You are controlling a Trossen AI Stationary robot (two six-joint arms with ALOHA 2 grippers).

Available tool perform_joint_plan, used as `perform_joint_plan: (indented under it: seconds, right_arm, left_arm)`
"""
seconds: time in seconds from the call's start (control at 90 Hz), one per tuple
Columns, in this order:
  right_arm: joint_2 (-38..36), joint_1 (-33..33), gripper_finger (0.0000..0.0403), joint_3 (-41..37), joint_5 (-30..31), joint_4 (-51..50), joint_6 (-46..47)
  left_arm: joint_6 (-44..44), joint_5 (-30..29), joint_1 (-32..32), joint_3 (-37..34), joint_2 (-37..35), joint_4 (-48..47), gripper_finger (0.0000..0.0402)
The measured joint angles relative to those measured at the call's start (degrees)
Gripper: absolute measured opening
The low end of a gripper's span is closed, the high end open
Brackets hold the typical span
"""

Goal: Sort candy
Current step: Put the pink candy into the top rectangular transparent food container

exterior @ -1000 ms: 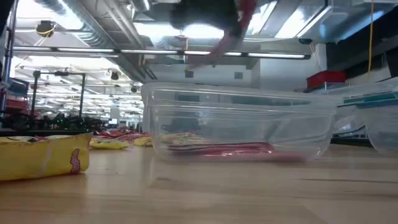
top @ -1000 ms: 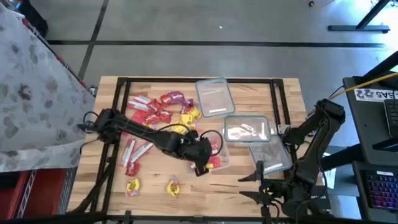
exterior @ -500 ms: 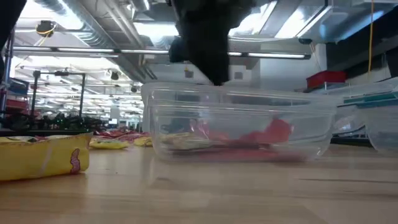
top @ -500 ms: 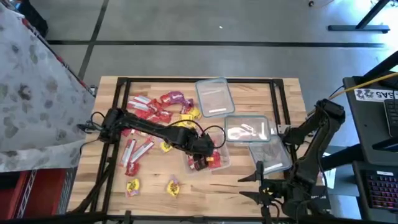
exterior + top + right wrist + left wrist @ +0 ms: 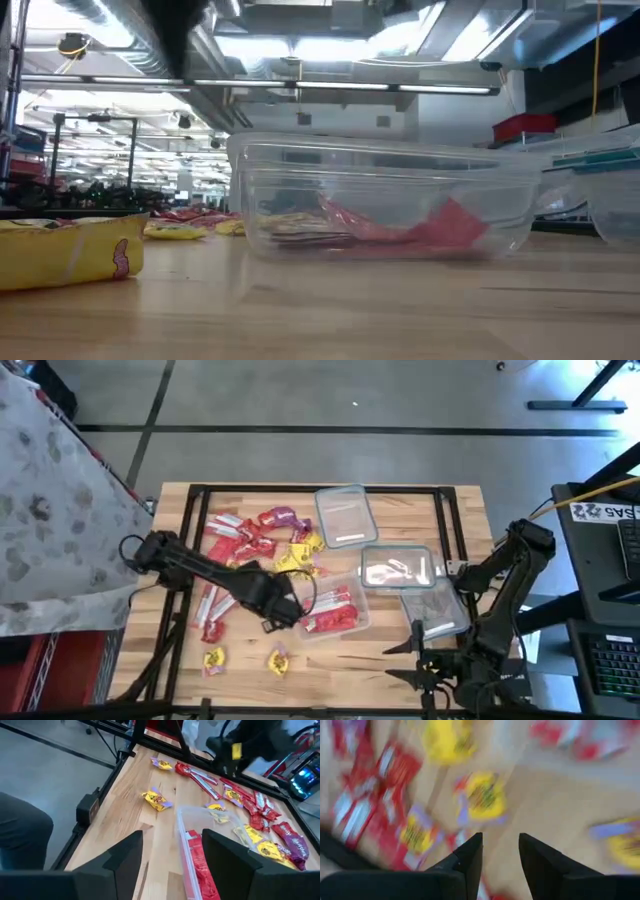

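Note:
Loose candy (image 5: 255, 540), mostly red packets with some yellow and a purple one, lies on the table's far left. Two yellow ones (image 5: 278, 658) lie near the front edge. Several red packets (image 5: 330, 610) lie in a clear tub (image 5: 358, 622) at mid-table; the low view shows them on the tub's floor (image 5: 400, 225). My left gripper (image 5: 278, 622) hovers open just left of that tub, above bare wood and scattered candy (image 5: 480, 800), with nothing between its fingers. My right gripper (image 5: 172, 850) waits open at the near right.
Two more clear tubs (image 5: 345, 518) (image 5: 398, 568) and a lid (image 5: 436, 610) stand to the right of the candy. A black frame (image 5: 190, 510) runs around the tabletop. A yellow packet (image 5: 60, 255) lies close to the low camera. Bare wood lies along the front edge.
My left gripper carried a red packet over the mid-table tub, went down into it, then drew back up and toward the table's left edge. The red packet now lies in the tub with the others.

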Motion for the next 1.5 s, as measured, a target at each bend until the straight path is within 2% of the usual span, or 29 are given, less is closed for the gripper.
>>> perform_joint_plan:
  seconds: [0.111, 0.289, 0.533, 0.644, 0.856, 1.011, 1.133, 1.278, 1.378, 1.5]
  right_arm:
    - [0.0, 0.0, 0.0193, 0.0, -0.4, 0.0, 0.0]
    - [0.0, 0.0, 0.0193, 0.0, -0.4, -0.1, -0.5]
    - [0.0, 0.0, 0.0193, 0.0, -0.4, -0.2, -1.3]
    - [0.0, 0.0, 0.0193, 0.0, -0.4, -0.1, -1.3]
    - [0.0, 0.0, 0.0193, 0.0, -0.4, 0.1, -1.4]
    - [0.0, 0.0, 0.0193, 0.0, -0.4, 0.2, -1.3]
    - [0.0, 0.0, 0.0193, 0.0, -0.3, 0.2, -1.3]
    - [0.0, 0.0, 0.0193, 0.0, 0.0, 0.2, -1.3]
    - [0.0, 0.0, 0.0193, 0.0, 0.0, 0.3, -1.3]
    - [0.0, 0.0, 0.0193, 0.0, 0.0, 0.2, -1.3]
  left_arm:
    - [-4.5, 4.1, -0.8, -8.5, -2.0, 0.9, 0.0112]
    - [-6.1, 8.1, -0.6, -22.2, -6.6, 11.8, 0.0112]
    - [-14.2, 10.0, 0.3, -35.7, -14.5, 20.8, 0.0112]
    - [-16.8, 12.7, 0.9, -40.9, -16.0, 25.1, 0.0115]
    - [-18.0, 19.4, 2.6, -49.4, -16.5, 35.0, 0.0175]
    - [-19.0, 19.5, 3.3, -51.8, -16.8, 37.0, 0.0226]
    - [-19.0, 19.0, 3.4, -51.9, -16.8, 37.5, 0.0238]
    - [-15.9, 21.7, 3.3, -52.1, -16.7, 42.3, 0.0206]
    - [-17.6, 22.7, 2.8, -51.4, -16.6, 46.6, 0.0155]
    - [-18.4, 22.4, 2.6, -51.4, -16.5, 47.1, 0.0085]
